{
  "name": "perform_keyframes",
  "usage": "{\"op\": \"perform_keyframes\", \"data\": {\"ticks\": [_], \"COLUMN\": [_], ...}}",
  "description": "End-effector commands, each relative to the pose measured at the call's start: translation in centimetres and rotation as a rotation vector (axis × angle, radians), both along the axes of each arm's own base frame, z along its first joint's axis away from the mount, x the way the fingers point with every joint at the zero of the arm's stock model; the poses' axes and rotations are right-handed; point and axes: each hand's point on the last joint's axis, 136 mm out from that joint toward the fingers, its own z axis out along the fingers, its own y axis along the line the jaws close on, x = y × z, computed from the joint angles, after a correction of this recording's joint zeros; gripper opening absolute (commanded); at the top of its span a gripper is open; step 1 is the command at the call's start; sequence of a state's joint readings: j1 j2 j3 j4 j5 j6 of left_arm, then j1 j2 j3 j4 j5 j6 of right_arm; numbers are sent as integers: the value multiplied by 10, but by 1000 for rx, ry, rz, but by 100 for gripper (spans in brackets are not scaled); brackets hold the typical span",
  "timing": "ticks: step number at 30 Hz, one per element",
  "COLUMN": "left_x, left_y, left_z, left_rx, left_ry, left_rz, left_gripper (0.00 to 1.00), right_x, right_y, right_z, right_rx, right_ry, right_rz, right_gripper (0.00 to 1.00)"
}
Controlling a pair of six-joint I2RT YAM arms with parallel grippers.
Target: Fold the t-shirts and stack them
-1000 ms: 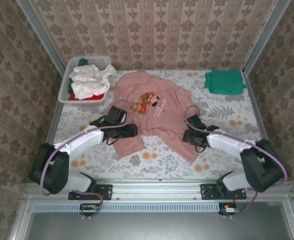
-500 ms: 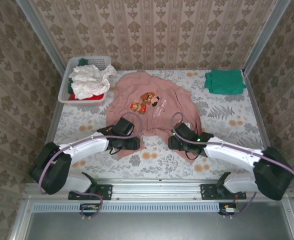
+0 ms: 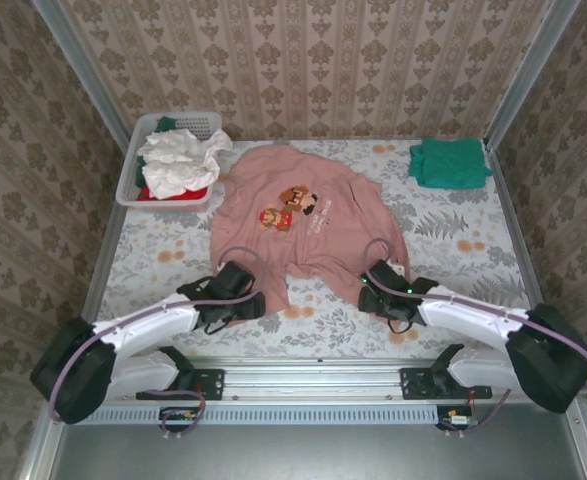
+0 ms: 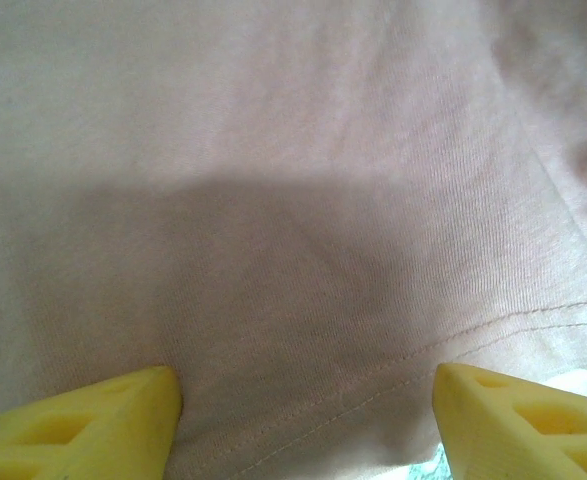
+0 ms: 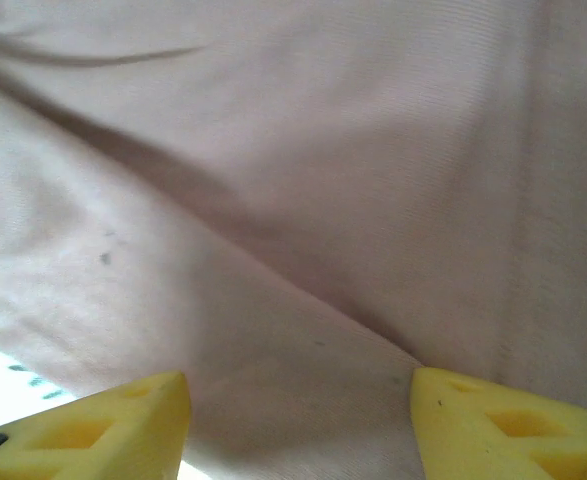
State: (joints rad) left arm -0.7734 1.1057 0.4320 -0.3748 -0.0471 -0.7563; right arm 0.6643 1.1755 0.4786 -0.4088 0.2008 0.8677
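The table (image 3: 453,250) is covered mid-frame by the pink shirt (image 3: 308,230), spread flat with its print up. A basket (image 3: 125,185) holding a white shirt (image 3: 178,165) is set at upper left, and a teal shirt (image 3: 450,162) lies folded at upper right. The left gripper (image 3: 253,303) and right gripper (image 3: 375,290) are placed at the lower corners of the hem (image 4: 353,405), jaws wide, nothing pinched. Flattening is judged to be the step in hand. Next, the hem must be pinched and drawn flat toward the robot.

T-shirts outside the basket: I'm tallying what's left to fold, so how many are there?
2. A pink one lies spread mid-table; a teal one sits folded at the far right corner. More cloth is bunched in the basket, uncounted.
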Motion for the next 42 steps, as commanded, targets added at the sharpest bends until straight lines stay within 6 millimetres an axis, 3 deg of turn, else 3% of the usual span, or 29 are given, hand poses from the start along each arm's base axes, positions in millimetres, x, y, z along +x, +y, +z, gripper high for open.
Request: {"op": "perform_keyframes", "data": {"ticks": [1,4,9,11,14,17,22,24,26,28,30,34,37,42], "left_x": [-55,-71,-91,-90,-76,-49,26,59,90,123,155,216,232,229], "left_y": [45,56,72,64,45,27,5,-1,-7,-12,-16,-14,-16,-21], "left_z": [-22,-18,-11,-5,15,53,127,143,151,159,159,128,92,41], "left_rx": [122,103,88,48,-10,-36,-89,-102,-91,-61,-45,-40,-36,-41], "left_ry": [171,157,152,138,80,-24,-208,-239,-259,-291,-312,-238,-162,-62], "left_rz": [79,113,140,124,80,43,1,-11,-29,-46,-48,-15,-17,-24], "left_gripper": [69,66,64,63,68,83,86,87,87,87,88,86,86,85], "right_x": [-21,-7,40,66,113,165,251,271,285,286,288,285,277,270], "right_y": [-28,-26,1,13,29,42,36,30,19,4,-11,-40,-60,-89], "right_z": [-6,18,95,117,130,116,76,52,41,29,23,11,3,8], "right_rx": [-3,68,110,83,21,6,-34,-37,-56,-56,-65,-53,-31,-2], "right_ry": [59,-15,-208,-258,-274,-233,-148,-89,-59,-15,5,56,90,72], "right_rz": [-82,-84,30,81,124,141,105,86,57,20,-10,-50,-78,-128], "right_gripper": [64,64,66,68,67,64,48,45,42,42,42,42,40,30]}}
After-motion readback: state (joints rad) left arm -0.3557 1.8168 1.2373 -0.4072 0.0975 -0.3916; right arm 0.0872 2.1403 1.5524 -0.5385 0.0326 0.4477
